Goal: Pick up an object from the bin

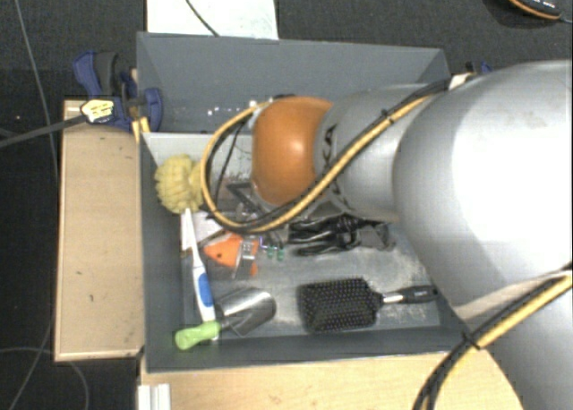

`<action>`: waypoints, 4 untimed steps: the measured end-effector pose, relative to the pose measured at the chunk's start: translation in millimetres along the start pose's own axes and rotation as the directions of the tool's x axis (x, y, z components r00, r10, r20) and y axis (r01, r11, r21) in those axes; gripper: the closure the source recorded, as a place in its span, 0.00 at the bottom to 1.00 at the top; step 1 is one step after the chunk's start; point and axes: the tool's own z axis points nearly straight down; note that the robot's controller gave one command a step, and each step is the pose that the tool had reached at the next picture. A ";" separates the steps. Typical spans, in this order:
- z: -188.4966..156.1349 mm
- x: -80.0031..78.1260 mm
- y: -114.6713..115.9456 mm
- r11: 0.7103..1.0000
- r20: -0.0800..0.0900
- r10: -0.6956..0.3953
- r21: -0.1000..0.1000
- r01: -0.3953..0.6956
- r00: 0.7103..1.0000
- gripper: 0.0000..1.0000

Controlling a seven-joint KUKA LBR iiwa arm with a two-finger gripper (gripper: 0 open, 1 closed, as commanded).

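Observation:
My gripper is down in the left half of the bin, mostly hidden under the arm's wrist. Just below it lies a small orange thing with a grey part on its right side. A fuzzy yellow ball rests to the gripper's left, against the bin's left wall. A white stick with a blue patch, like a toothbrush, lies along the left wall beside the orange thing.
A metal scoop with a green handle lies near the front left corner. A black hairbrush sits at the front middle, handle pointing right. A black tangled thing lies under the arm. The arm covers the back part of the bin's right half.

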 end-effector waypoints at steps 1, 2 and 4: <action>-1.3 -5.8 -0.3 0.980 0.006 -0.200 -0.001 0.200 0.980 1.00; -1.3 -5.8 -0.3 0.980 0.006 -0.200 -0.001 0.200 0.980 1.00; -19.8 -4.0 -1.0 0.980 0.000 -0.198 0.000 0.198 0.980 1.00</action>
